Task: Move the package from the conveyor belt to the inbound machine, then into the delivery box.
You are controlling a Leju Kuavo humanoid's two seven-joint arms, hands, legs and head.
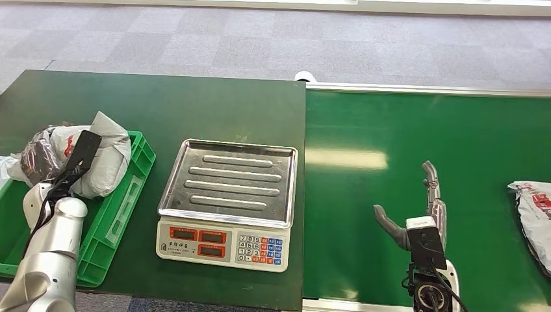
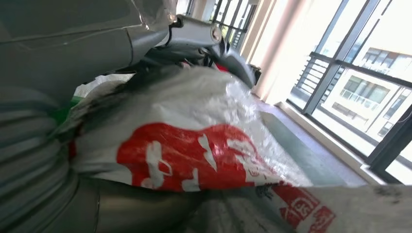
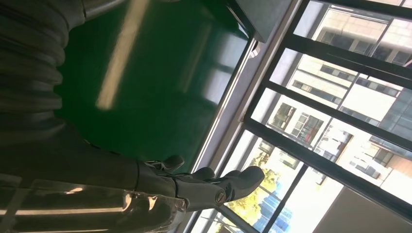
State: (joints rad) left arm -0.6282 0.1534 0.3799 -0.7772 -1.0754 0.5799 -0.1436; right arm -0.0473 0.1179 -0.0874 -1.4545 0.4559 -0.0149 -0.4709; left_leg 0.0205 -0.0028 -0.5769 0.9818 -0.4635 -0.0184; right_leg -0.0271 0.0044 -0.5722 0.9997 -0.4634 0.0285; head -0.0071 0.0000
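A grey-white package with red print (image 1: 107,156) (image 2: 194,145) lies in the green delivery box (image 1: 140,169) at the left, on top of other bags. My left hand (image 1: 76,162) (image 2: 204,39) is open around this package, its thumb below and its fingers above. Farther right, my right hand (image 1: 419,208) (image 3: 214,187) hovers open over the green conveyor belt (image 1: 403,130), fingers spread and holding nothing. Another printed package (image 1: 534,218) lies on the belt at the right edge. The inbound machine, a weighing scale (image 1: 227,205), has a bare steel tray.
A dark wrapped bag (image 1: 40,156) sits in the box beside the package at my left hand. The scale stands on a dark green table (image 1: 162,104) next to the belt. Grey carpet floor (image 1: 260,39) lies beyond both.
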